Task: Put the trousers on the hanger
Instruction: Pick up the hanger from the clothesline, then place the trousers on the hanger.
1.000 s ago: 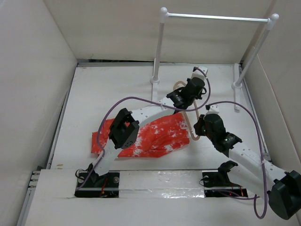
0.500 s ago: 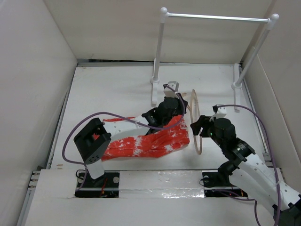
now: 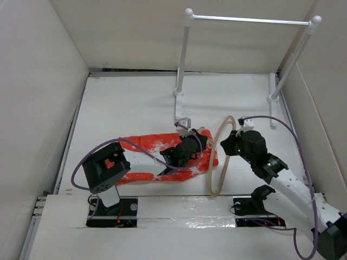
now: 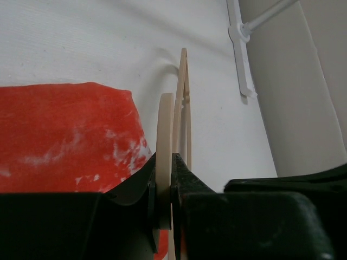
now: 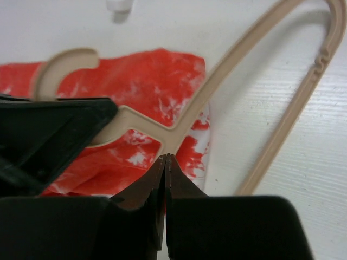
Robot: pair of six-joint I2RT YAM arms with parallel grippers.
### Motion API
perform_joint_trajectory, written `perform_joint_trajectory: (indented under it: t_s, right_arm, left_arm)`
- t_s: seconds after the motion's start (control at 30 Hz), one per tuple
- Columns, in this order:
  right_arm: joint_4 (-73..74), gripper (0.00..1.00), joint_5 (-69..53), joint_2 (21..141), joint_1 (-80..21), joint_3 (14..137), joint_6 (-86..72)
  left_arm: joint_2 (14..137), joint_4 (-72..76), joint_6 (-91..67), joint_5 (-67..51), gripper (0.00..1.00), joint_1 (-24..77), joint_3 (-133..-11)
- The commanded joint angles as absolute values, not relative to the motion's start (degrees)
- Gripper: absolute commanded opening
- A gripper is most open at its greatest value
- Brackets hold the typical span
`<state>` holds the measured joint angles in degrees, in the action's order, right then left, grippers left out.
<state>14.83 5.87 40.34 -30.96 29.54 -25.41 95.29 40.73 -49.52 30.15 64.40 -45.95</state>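
Observation:
The orange-red trousers (image 3: 141, 162) lie flat across the middle of the table, and show in the left wrist view (image 4: 65, 130) and the right wrist view (image 5: 146, 92). The beige hanger (image 3: 219, 162) stands tilted on edge just right of the trousers' end. My left gripper (image 3: 204, 138) lies over the trousers and is shut on the hanger's hook part (image 4: 164, 135). My right gripper (image 3: 224, 147) is shut, its tips (image 5: 165, 158) right at the hanger's neck junction (image 5: 174, 135); nothing shows between its jaws.
The white two-post rail stand (image 3: 249, 20) stands at the back, its feet (image 3: 178, 93) on the table behind the hanger. White walls (image 3: 43, 97) close in the left, back and right. A purple cable (image 3: 282, 122) loops over the right arm.
My left arm drew back toward the near left, bringing the hanger a little nearer, just right of the trousers' end. The hanger stayed standing tilted. My right gripper stayed at its side.

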Motion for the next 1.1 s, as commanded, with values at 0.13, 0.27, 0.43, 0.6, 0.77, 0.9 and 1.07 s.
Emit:
perform_joint_trajectory:
  t_s: [0.13,0.27,0.43,0.6,0.77,0.9,1.07]
  right_arm:
    - [2.39,0.27,0.44,52.38,-29.53,26.37,-24.26]
    - [-6.02,0.49,-0.60,57.29,-27.52,24.18,-24.35]
    - [-8.88,0.53,-2.19,69.67,-25.58,28.89,-23.03]
    - [-16.07,0.48,-6.49,78.91,-25.58,28.04,-23.90]
    - [-16.97,0.00,-6.43,74.13,-24.88,24.89,-25.13]
    - [-11.62,0.00,-5.01,66.03,-21.63,24.00,-24.79]
    - [-5.20,0.00,-4.22,51.97,-13.74,23.90,-23.91]
  left_arm:
    - [91.76,45.44,-53.53,42.97,0.00,65.13,-42.45]
    - [91.93,45.18,-52.12,42.98,0.00,64.60,-43.24]
    - [93.16,46.06,-52.21,41.40,0.00,63.90,-42.54]
    - [92.90,45.18,-51.68,40.96,0.00,62.58,-41.31]
    - [91.41,44.48,-48.53,41.31,0.00,61.52,-39.38]
    - [88.69,42.63,-45.10,41.84,0.00,61.00,-37.80]
    - [84.91,39.38,-43.16,40.70,0.00,61.00,-35.43]
